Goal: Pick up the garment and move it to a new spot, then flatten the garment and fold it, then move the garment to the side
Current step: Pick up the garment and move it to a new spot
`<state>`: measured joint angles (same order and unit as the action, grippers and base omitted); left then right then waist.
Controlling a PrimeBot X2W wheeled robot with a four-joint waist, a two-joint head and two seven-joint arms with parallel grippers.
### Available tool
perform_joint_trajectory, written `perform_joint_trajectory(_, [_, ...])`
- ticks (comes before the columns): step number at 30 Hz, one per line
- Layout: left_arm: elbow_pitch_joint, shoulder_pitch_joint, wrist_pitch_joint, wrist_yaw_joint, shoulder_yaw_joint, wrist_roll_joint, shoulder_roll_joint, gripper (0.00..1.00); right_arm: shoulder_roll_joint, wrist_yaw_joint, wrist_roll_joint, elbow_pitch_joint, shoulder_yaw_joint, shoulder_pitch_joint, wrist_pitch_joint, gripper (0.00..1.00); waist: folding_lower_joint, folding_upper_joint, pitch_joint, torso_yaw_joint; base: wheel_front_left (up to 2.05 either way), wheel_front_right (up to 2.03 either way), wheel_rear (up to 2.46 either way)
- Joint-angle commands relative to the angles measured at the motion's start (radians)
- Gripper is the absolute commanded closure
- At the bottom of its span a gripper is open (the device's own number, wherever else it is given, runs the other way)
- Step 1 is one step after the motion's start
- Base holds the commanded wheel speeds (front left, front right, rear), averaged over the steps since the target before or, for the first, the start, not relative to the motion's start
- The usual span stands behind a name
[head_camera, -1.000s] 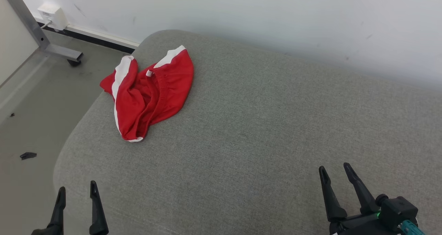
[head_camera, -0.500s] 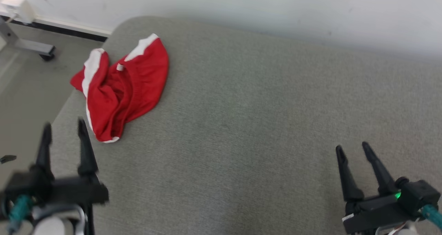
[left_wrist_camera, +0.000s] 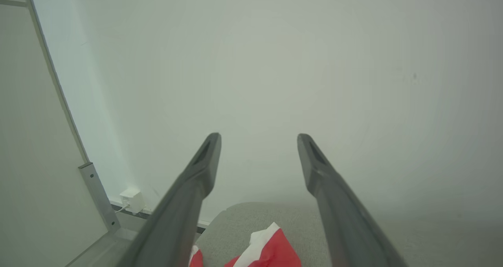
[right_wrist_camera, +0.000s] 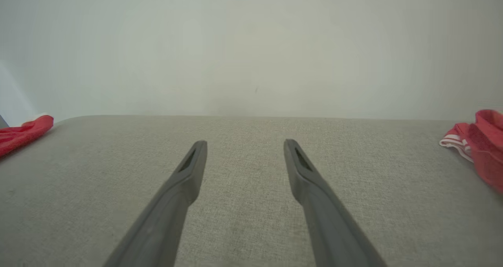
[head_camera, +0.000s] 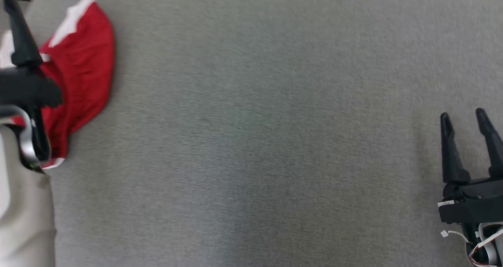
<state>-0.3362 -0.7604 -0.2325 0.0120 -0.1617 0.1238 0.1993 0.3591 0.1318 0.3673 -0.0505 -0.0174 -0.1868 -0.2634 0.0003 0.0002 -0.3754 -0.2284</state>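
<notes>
One grey cushion (head_camera: 255, 141) spread across your head view, and the red garment (head_camera: 84, 63) with white trim lay crumpled at its far left corner. Your left gripper (left_wrist_camera: 258, 139) stood over that garment, fingers wide apart and empty, tips aimed at the wall (left_wrist_camera: 275, 63). Your right gripper (head_camera: 462, 115), just as wide and empty, sat well apart at the cushion's right side.

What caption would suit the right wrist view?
Open right end effector over grey cushion; red garment left, striped red cloth right.

Grey upholstered surface (head_camera: 275, 141), red garment (head_camera: 86, 63) atop
</notes>
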Motion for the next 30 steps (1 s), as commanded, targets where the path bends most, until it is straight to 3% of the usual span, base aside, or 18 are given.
perform_joint_trajectory(1, [-0.013, -0.017, 0.009, 0.004, -0.005, 0.005, 0.01, 0.0, 0.003, -0.003, 0.004, 0.007, 0.003, -0.014, -0.001, 0.0, -0.0003, -0.0002, -0.114, 0.112, 0.0, 0.0, 0.0])
perform_joint_trajectory(11, [-0.223, -0.13, 0.152, 0.023, -0.01, -0.012, 0.107, 0.0, -0.007, -0.003, -0.003, 0.04, 0.028, -0.034, -0.001, 0.0, -0.0003, -0.0002, -0.163, 0.166, 0.0, 0.0, 0.0])
perform_joint_trajectory(15, [-0.319, -0.127, 0.257, 0.022, -0.024, 0.005, 0.138, 0.0, -0.011, -0.003, -0.009, 0.044, 0.03, -0.035, -0.001, 0.0, -0.0003, -0.0002, -0.163, 0.174, 0.0, 0.0, 0.0])
perform_joint_trajectory(20, [-0.428, -0.113, 0.4, 0.012, -0.036, 0.031, 0.16, 0.0, -0.011, -0.003, -0.016, 0.044, 0.031, -0.033, -0.001, 0.0, -0.0003, -0.0002, -0.156, 0.179, 0.0, 0.0, 0.0])
perform_joint_trajectory(26, [-0.5, -0.108, 0.492, -0.004, -0.023, 0.045, 0.165, 0.0, -0.01, -0.003, -0.018, 0.043, 0.021, -0.036, -0.001, 0.0, -0.0003, -0.0002, -0.144, 0.188, 0.0, 0.0, 0.0])
perform_joint_trajectory(27, [-0.505, -0.106, 0.495, -0.007, -0.017, 0.044, 0.164, 0.05, -0.011, -0.003, -0.019, 0.042, 0.02, -0.036, -0.001, 0.0, -0.0003, -0.0002, -0.141, 0.19, 0.0, 0.0, 0.0])
perform_joint_trajectory(28, [-0.501, -0.106, 0.478, -0.006, -0.015, 0.04, 0.165, 0.69, -0.01, -0.003, -0.018, 0.04, 0.018, -0.035, -0.001, 0.0, -0.0003, -0.0002, -0.138, 0.191, 0.0, 0.0, 0.0])
perform_joint_trajectory(29, [-0.497, -0.107, 0.459, -0.003, -0.009, 0.032, 0.168, 1.0, -0.009, -0.003, -0.017, 0.038, 0.017, -0.035, -0.001, 0.0, -0.0003, -0.0002, -0.134, 0.192, 0.0, 0.0, 0.0])
perform_joint_trajectory(30, [-0.492, -0.108, 0.437, -0.003, -0.002, 0.025, 0.172, 1.0, -0.009, -0.003, -0.017, 0.036, 0.016, -0.034, -0.001, 0.0, -0.0003, -0.0002, -0.13, 0.193, 0.0, 0.0, 0.0])
